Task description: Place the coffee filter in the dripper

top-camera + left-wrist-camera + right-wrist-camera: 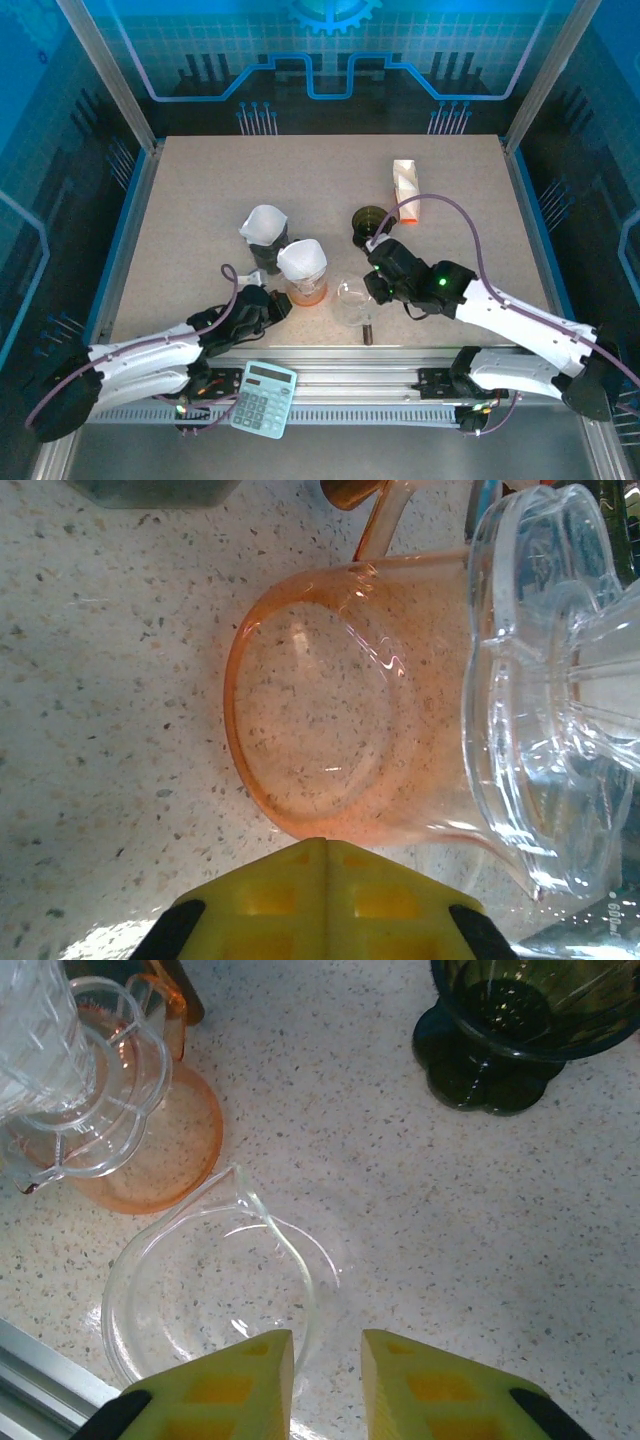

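Seen from above, a white coffee filter (302, 258) sits in a clear dripper (304, 281), which stands on an orange pitcher (310, 293) near the front of the table (190, 190). A second filter (264, 223) is seen just behind and to the left, on top of a dark stand (268, 256). A dark green dripper (368, 222) is placed to the right of these, with a carton (405, 185) behind it. A clear glass pitcher (352, 300) is found just right of the orange pitcher. The left gripper (276, 305) is held beside the orange pitcher, the right gripper (376, 283) by the glass pitcher. A calculator (263, 398) lies on the front rail.

In the left wrist view, the yellow fingers (380, 900) are pressed together with nothing between them, just short of the orange pitcher's wall. The clear dripper is seen stacked on that pitcher.

In the right wrist view, the fingers (230, 1380) are held slightly apart above the near rim of the glass pitcher, and nothing is gripped. The orange pitcher with its clear dripper is seen at upper left, the green dripper at upper right.
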### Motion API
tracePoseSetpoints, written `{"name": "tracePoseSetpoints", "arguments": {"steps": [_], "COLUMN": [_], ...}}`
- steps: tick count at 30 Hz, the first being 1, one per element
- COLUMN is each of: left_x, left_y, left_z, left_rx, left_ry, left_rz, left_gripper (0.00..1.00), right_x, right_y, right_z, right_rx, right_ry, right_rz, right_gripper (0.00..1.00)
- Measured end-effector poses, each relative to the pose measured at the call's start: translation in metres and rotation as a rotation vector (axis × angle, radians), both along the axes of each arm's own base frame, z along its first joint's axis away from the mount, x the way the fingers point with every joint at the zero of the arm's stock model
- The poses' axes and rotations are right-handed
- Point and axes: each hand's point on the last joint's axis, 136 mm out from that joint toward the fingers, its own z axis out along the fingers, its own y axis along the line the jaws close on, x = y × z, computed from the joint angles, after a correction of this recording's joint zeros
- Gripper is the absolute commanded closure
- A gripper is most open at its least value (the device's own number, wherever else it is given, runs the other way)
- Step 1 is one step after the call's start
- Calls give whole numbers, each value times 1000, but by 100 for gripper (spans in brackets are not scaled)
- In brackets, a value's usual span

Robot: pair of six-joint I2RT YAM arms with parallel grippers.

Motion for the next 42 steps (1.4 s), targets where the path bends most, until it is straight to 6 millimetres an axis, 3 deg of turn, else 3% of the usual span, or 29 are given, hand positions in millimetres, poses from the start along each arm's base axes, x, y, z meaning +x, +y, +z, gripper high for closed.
{"name": "tracePoseSetpoints", "arguments": {"steps": [20, 30, 34, 37, 42], "left_x": [31, 57, 59, 58, 53], "left_y": [-22, -36, -37, -36, -33], "left_z": [-15, -9, -8, -7, 7], "left_rx": [-35, -56, -61, -62, -79], "left_ry": [-9, -27, -31, -29, -33], "left_rz": [53, 77, 80, 80, 78], "left_gripper": [100, 100, 100, 100, 100], "right_x": [8, 4, 4, 8, 24], "right_y": [-18, -27, -29, -33, -41], "right_z": [16, -3, -6, -8, -10], "right_rx": [35, 13, 14, 24, 60], "right_ry": [-42, -3, 5, 20, 35], "right_rz": [-63, -76, -82, -100, -156], "right_gripper": [73, 72, 71, 68, 51]}}
